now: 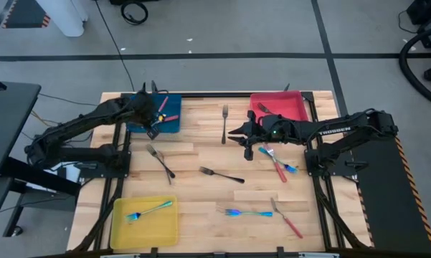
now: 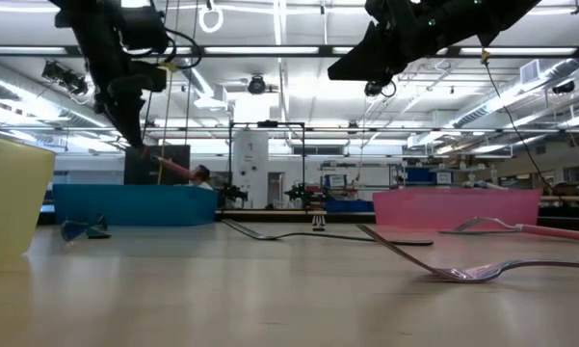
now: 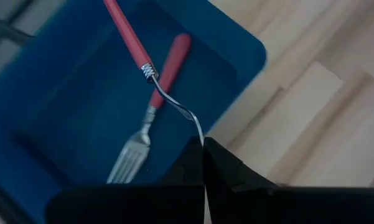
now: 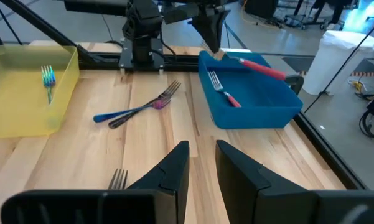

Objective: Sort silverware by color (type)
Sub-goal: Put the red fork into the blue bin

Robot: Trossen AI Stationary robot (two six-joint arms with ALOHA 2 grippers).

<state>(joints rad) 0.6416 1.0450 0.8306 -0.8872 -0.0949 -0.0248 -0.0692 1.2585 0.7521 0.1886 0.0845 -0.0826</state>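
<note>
Wooden bench [image 1: 201, 208] space is shared by three trays and loose silverware. One red-handled fork [image 3: 146, 127] lies in the blue tray [image 1: 173, 126]; another [image 3: 134, 40] is pinched above it by the clenched left hand [image 1: 155, 123]. Right hand [image 1: 238, 133] is held parted, empty; most pieces remain unsorted.

Pale wood-plank surface [image 1: 201, 204], light tan with darker seams. Rectangular plastic trays: one blue [image 1: 171, 123], one pink-red [image 1: 290, 107], one yellow [image 1: 147, 228]. Slim metal forks: red-handled fork [image 3: 165, 74] with silver tines; iridescent blue-cyan fork [image 1: 150, 211]; plain dark grey fork [image 1: 221, 174]. Matte black claw [image 4: 202, 165].
</note>
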